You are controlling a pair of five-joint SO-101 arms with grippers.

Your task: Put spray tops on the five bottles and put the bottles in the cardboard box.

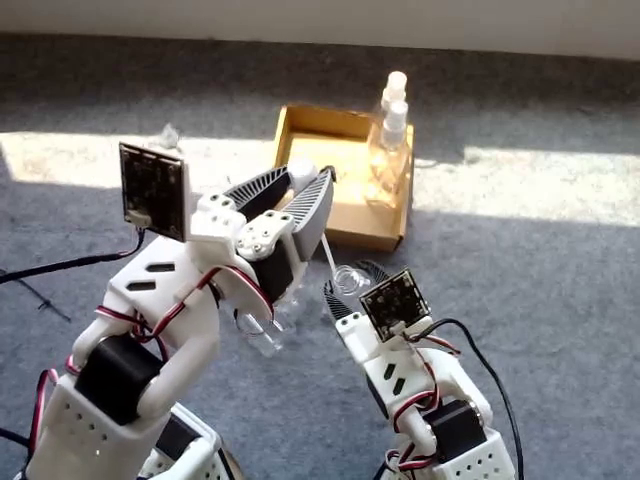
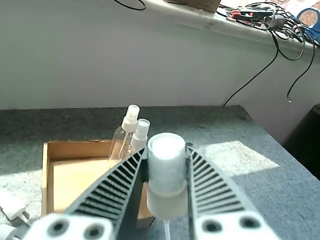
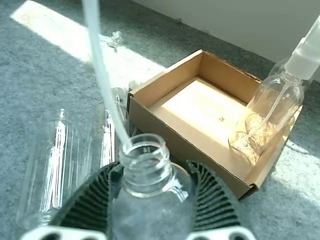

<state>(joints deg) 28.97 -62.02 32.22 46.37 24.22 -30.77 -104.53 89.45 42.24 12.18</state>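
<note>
While in gripper (image 2: 165,150), top (image 2: 166,175) above bottle (image 3: 146,165)

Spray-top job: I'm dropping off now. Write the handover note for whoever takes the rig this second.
Left gripper: shut on a spray top, held above the right arm's bottle.
Right gripper: shut on an open bottle, upright.
The top's dip tube reaches the bottle's mouth; the top is not seated.
Done: two capped bottles stand in the cardboard box.
Left: seat this top and box the bottle, then do the two bare bottles lying on the grey surface beside the box.
</note>
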